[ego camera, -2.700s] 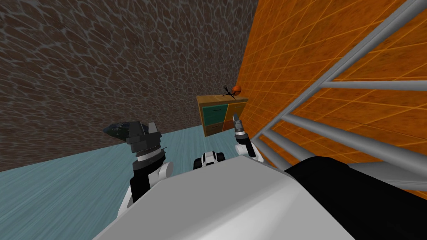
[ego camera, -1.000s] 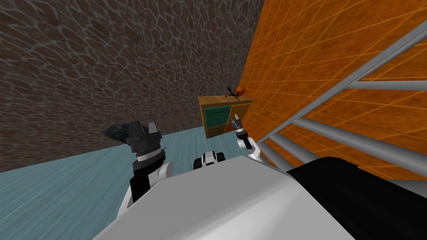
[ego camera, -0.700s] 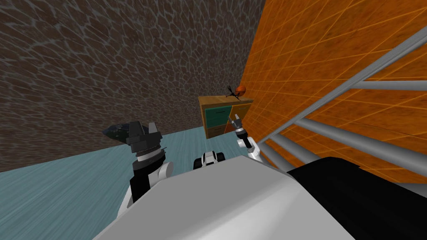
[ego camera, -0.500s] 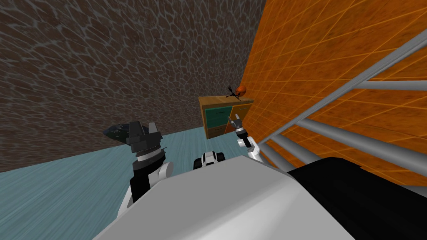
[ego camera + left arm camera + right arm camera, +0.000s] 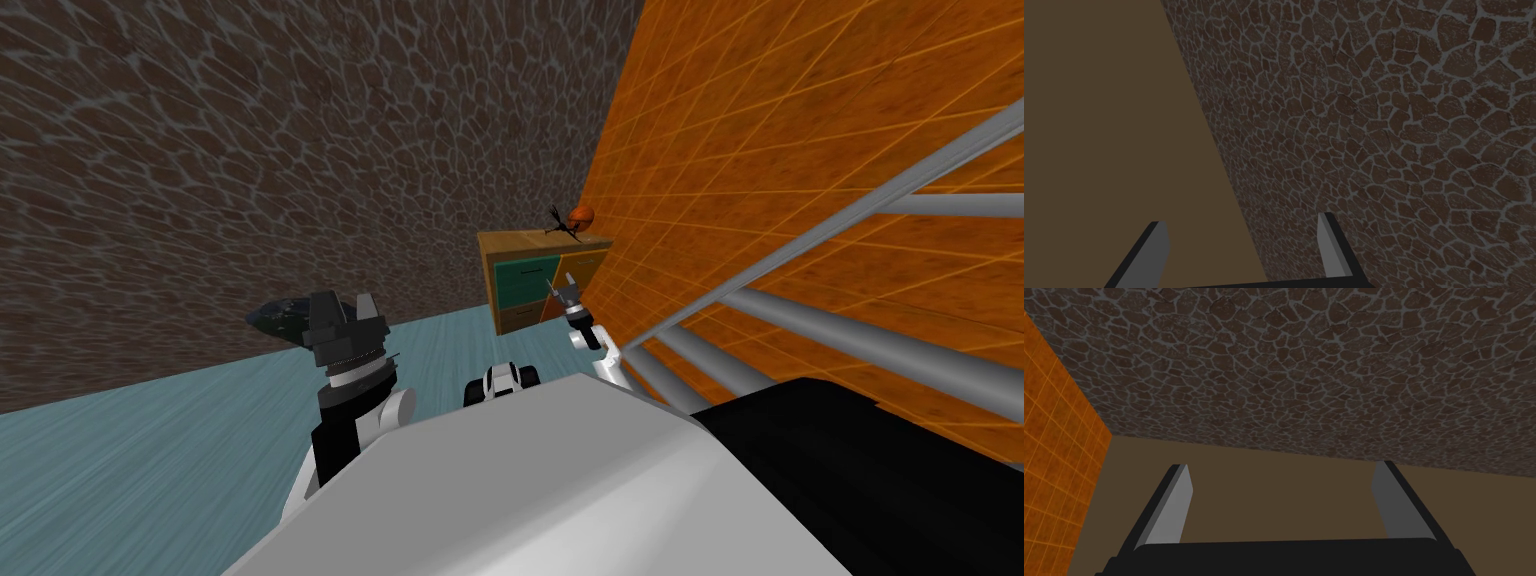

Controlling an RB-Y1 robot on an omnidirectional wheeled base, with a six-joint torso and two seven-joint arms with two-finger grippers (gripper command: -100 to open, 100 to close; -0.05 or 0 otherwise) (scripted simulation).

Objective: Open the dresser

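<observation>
The dresser (image 5: 520,285) stands in the corner where the stone wall meets the orange wall. It has a wooden body with teal fronts on one side and orange fronts on the other, all looking shut. My right gripper (image 5: 563,289) is stretched out on its arm in front of the dresser's middle, and how far short of it cannot be told. In the right wrist view my right gripper (image 5: 1281,505) is open and holds nothing. My left gripper (image 5: 342,318) is raised near my chest, far from the dresser. In the left wrist view my left gripper (image 5: 1244,247) is open and holds nothing.
An orange round thing (image 5: 580,214) with a dark twig-like piece sits on the dresser's top. Grey rails (image 5: 800,320) slant along the orange wall (image 5: 760,130) on my right. A dark lump (image 5: 280,313) lies behind my left hand. Teal floor (image 5: 180,440) stretches to my left.
The whole head picture has shifted a little, so I have moved. The dresser now sits slightly further right. My right gripper is still reaching toward the dresser's front; the left arm is still.
</observation>
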